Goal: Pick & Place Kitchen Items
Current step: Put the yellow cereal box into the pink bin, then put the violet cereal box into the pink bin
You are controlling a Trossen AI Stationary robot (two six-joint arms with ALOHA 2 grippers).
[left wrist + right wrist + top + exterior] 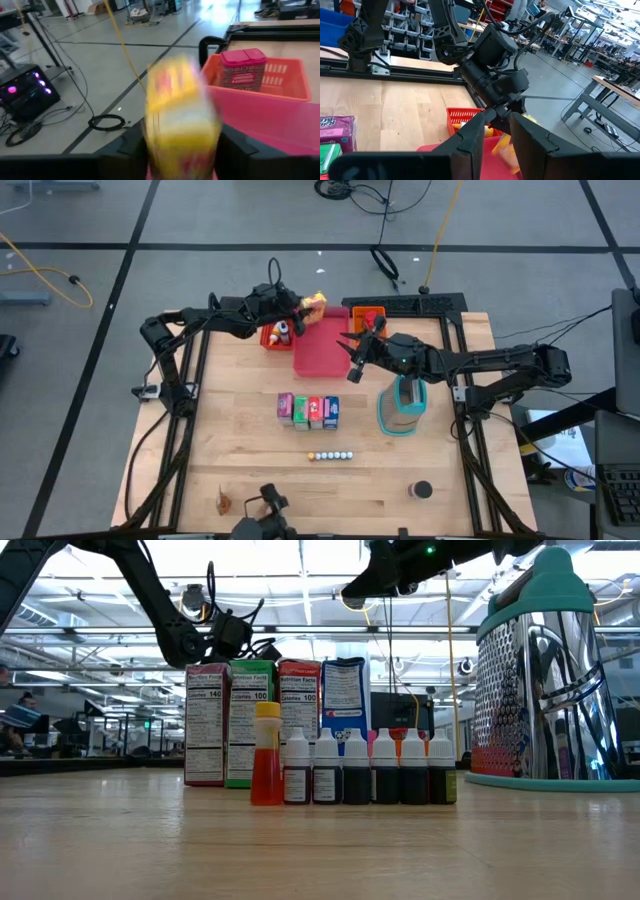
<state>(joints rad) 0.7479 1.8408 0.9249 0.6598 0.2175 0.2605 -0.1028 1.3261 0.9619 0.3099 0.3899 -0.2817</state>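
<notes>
High view shows the left gripper (pixel 308 306) at the far edge of the table, above the far corner of the pink tray (pixel 322 342), with the yellow box (pixel 316 303) between its fingers. Left wrist view shows that box (pixel 182 115) blurred between the two dark fingers (pixel 127 150); whether they pinch it or stand just clear of it I cannot tell. Beside the gripper sits the red tray (pixel 277 332) with small bottles in it, and to the right of the pink tray's far end the orange tray (pixel 368 313) holds a pink-lidded box (pixel 243 67). The right gripper (pixel 353 358) hangs over the near right part of the pink tray, fingers a narrow gap apart with nothing between them in the right wrist view (pixel 497 137). Just beside the right arm stands the teal-and-metal grater (pixel 402 406). Mid-table, four boxes (pixel 308 411) stand in a row: purple, green, red, blue. Nearer the front lie the pale beads (pixel 330 455), which the low view shows as a row of tiny bottles (pixel 355 768). A dark can (pixel 421 490) sits near the front right corner.
</notes>
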